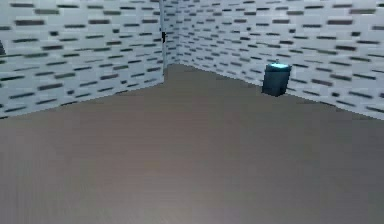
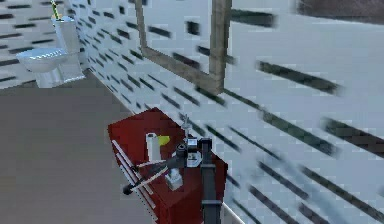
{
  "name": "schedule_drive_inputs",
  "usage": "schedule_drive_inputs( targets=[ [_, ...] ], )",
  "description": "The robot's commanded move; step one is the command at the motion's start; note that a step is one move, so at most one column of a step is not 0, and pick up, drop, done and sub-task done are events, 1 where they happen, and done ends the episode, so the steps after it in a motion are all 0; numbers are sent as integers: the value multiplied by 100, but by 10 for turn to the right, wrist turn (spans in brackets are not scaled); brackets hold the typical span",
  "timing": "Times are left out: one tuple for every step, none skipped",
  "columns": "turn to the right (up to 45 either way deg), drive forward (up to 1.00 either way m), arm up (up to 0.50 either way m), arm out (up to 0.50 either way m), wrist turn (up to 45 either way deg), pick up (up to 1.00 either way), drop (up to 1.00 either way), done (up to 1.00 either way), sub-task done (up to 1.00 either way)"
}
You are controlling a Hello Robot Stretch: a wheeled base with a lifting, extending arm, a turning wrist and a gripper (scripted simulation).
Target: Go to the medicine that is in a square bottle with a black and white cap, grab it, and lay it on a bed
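Two-finger dark gripper [image 2: 168, 168] on a dark square arm bar [image 2: 208, 196], at the top of a low red metal cabinet [image 2: 132, 133]. Cannot tell whether it holds anything.

Small white blocky item [image 2: 173, 181], perhaps the medicine bottle, on the cabinet just beside the fingers.

Pale upright cylinder [image 2: 151, 145], on the cabinet nearby.

White ceramic toilet [image 2: 55, 60], well apart.

Dark bin with teal top [image 1: 276, 79], against the tiled wall.
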Motion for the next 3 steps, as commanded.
schedule_drive_inputs(
  targets=[
    [0,0,0,0,450,0,0,0,0],
    [0,0,0,0,210,0,0,0,0],
    [0,0,-30,0,0,0,0,0,0]
  ],
)
